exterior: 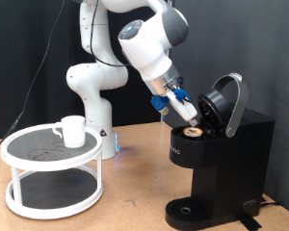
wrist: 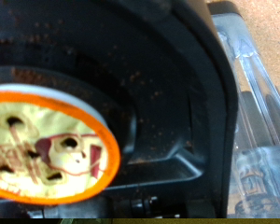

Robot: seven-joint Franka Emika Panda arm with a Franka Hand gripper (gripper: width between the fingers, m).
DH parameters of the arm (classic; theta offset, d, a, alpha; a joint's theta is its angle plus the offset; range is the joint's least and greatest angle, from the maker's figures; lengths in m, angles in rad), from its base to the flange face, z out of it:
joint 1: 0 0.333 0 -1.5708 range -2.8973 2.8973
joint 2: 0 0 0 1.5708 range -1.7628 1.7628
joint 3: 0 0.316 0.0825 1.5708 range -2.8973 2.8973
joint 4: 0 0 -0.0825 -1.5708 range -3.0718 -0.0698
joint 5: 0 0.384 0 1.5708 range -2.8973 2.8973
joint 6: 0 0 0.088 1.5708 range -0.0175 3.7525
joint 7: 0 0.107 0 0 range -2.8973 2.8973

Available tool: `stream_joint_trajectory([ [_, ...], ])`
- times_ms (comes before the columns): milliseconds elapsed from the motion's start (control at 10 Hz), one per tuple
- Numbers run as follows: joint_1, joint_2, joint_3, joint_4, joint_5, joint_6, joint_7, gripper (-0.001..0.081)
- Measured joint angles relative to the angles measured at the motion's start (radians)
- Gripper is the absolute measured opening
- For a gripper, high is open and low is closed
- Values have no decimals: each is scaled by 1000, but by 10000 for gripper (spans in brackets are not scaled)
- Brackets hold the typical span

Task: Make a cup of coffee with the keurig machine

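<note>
The keurig machine (exterior: 220, 159) stands nearest the camera in the exterior view, filling the lower right of the frame. It is a black boxy brewer on a wooden table (exterior: 125, 207), and its rounded lid (exterior: 227, 101) is tipped up and back, leaving the brew chamber open. A pod (exterior: 193, 132) with a pale, orange-rimmed top sits at the mouth of that chamber, just under the raised lid. The gripper (exterior: 182, 112) comes in from the upper middle of the frame on the white arm (exterior: 135, 43) and hangs right above the pod, its grey-tipped fingers (exterior: 175, 100) close to the lid's inner face. I cannot tell from this view whether the fingers are spread or closed, nor whether they touch the pod. At the left of the frame a white two-tier round stand (exterior: 53, 171) sits on the table, and the cup (exterior: 72, 130) rests upright on its top shelf, handle turned to the left, well apart from the machine.

In the wrist view the pod (wrist: 49, 145) is large and blurred at the lower left of the frame, its yellowish foil top ringed in orange and printed with brown marks. Around it lies the machine's black, speckled chamber (wrist: 163, 103). A clear ribbed plastic part (wrist: 259, 112), probably the water tank, runs down the right edge. The gripper's fingers do not show here, so their state stays unclear.
</note>
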Motion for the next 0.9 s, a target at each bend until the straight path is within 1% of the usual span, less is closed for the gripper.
stream_joint_trajectory([
  [100,0,0,0,-3,6,6,0,734],
  [300,-1,-4,-7,-4,65,24,-28,734],
  [500,-4,-24,-28,-3,93,14,-35,734],
  [700,-4,-22,-27,-2,93,13,-37,734],
  [800,-4,-25,-32,4,112,6,-46,734],
  [900,-4,-35,-47,16,141,-19,-64,734],
])
